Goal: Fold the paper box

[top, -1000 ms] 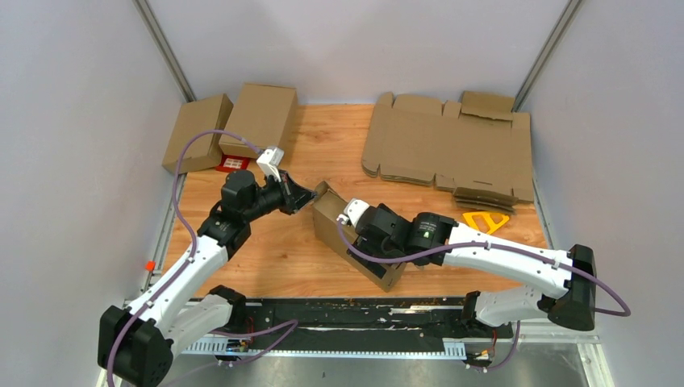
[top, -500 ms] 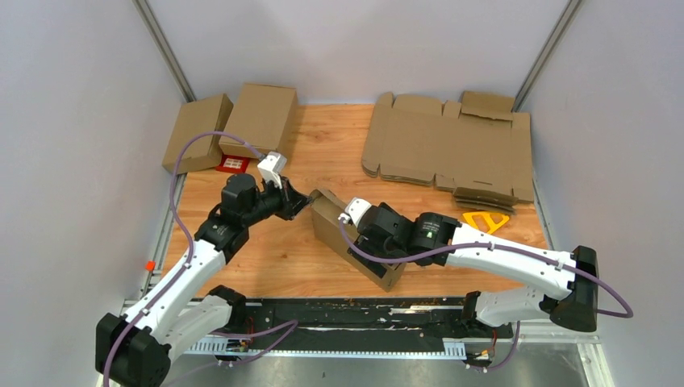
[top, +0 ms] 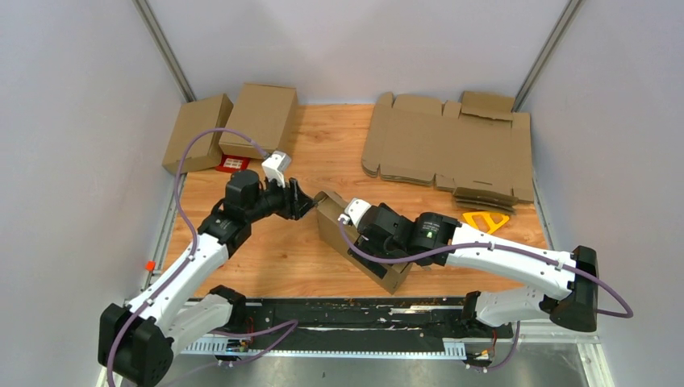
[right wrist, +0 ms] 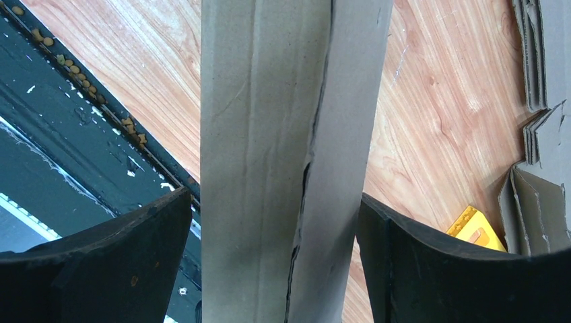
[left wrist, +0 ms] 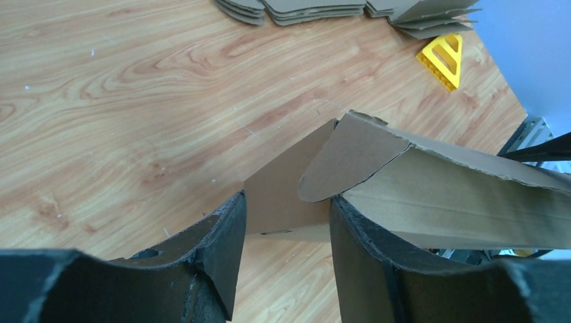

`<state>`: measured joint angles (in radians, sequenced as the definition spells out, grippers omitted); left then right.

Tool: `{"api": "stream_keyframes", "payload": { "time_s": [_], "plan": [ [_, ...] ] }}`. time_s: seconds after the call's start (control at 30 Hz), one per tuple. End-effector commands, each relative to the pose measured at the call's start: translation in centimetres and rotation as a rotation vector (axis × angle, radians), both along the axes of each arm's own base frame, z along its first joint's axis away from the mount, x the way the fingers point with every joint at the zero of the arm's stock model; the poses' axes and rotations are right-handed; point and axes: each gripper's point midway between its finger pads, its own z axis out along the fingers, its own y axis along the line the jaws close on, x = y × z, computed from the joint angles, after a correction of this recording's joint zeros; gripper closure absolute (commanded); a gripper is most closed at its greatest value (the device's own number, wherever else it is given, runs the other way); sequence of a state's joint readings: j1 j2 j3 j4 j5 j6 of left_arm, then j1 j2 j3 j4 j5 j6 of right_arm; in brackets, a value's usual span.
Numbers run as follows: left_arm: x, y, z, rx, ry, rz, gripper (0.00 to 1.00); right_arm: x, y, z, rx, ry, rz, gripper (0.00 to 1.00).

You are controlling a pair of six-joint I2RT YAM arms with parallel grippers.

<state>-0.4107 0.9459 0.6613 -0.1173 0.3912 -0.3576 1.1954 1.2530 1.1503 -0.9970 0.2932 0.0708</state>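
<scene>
From above, we are seeing the paper box (top: 332, 230) standing on edge at the middle of the worktop (top: 323, 153), between the two arms. Looking through the left wrist camera, we are finding the left pincer (left wrist: 281, 210) parted, the box's end flap showing in the gap between its fingers, unclamped. Through the right wrist camera, the right pincer (right wrist: 276, 202) is spreading wide around a long wall of the box, which is sitting unclamped in the gap.

Left fingers (left wrist: 217, 250) looser around paper box (left wrist: 438, 196)
</scene>
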Motion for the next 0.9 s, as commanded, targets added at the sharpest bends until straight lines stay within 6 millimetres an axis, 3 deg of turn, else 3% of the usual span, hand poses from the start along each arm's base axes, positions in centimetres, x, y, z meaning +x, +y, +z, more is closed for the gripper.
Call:
{"api": "stream_keyframes", "payload": {
  "time_s": [0.0, 0.27, 0.4, 0.47, 0.53, 0.87],
  "plan": [
    [0.6, -1.6, 3.3, -0.065, -0.108, -0.081, 0.45, -0.1, 0.4, 0.5, 0.022, -0.007, 0.02, 0.11],
    [0.2, -3.3, 4.0, -0.131, -0.117, -0.173, 0.48, -0.2, 0.3, 0.6, 0.033, -0.007, 0.022, 0.12],
    [0.5, -3.2, 3.7, -0.12, -0.121, -0.17, 0.72, -0.2, 0.4, 0.6, 0.034, -0.007, 0.025, 0.13],
    [0.8, -3.1, 3.4, -0.109, -0.11, -0.16, 0.91, -0.2, 0.4, 0.5, 0.032, -0.005, 0.024, 0.14],
    [0.9, -3.1, 3.7, -0.108, -0.11, -0.15, 0.99, -0.2, 0.4, 0.4, 0.028, -0.003, 0.024, 0.14],
    [1.0, -1.2, 4.8, -0.034, 0.031, -0.015, 1.0, 0.2, 0.1, 0.3, 0.0, -0.021, 0.014, 0.11]
  ]
}}
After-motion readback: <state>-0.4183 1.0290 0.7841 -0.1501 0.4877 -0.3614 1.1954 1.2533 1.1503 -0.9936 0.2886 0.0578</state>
